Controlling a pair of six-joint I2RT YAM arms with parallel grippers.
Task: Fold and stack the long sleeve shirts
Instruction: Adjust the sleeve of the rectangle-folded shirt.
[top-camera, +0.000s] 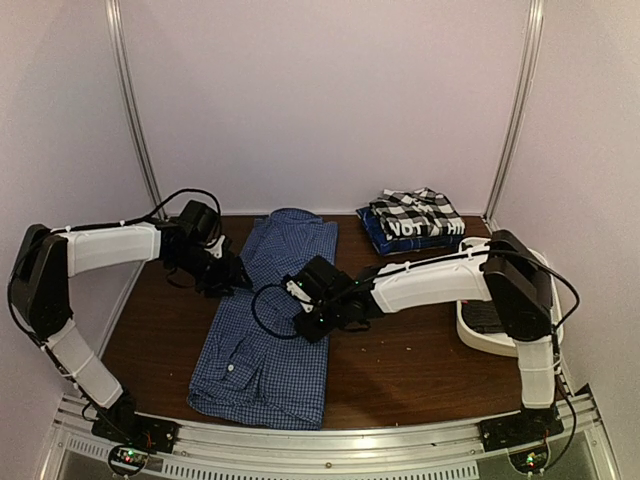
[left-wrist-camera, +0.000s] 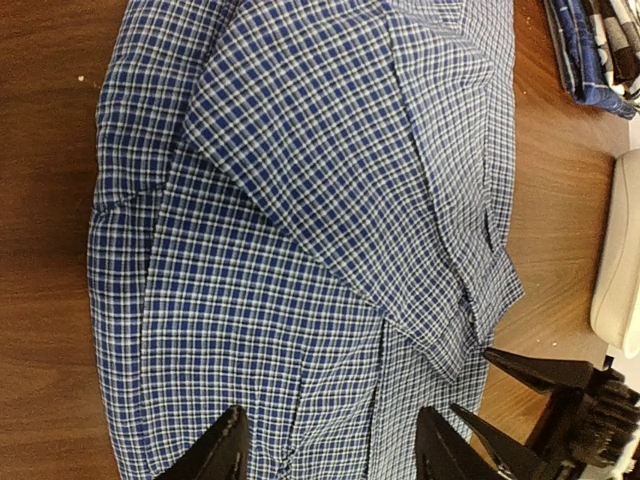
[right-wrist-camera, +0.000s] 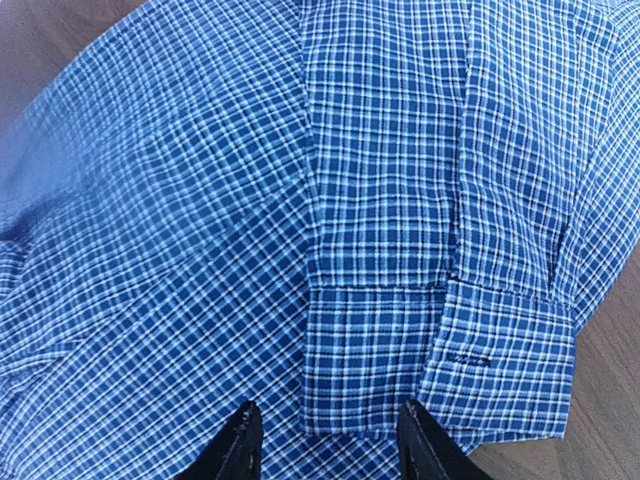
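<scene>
blue-check shirt (top-camera: 268, 335) flat on table (top-camera: 420, 375), sleeves folded in | black-and-white check shirt (top-camera: 415, 210) atop dark blue shirt (top-camera: 385, 238), beyond its far right corner | left gripper (left-wrist-camera: 330, 440) at its left edge, parted, empty | right gripper (right-wrist-camera: 325, 430) over its cuff, parted, seemingly empty

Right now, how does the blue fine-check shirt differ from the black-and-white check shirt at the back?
The blue fine-check shirt lies stretched long, only partly folded; the black-and-white check shirt is folded into a small bundle. The blue one rests on the table; the black-and-white one sits atop a dark blue check shirt. Its checks are far larger than the blue one's. Both are checked cloth.
</scene>
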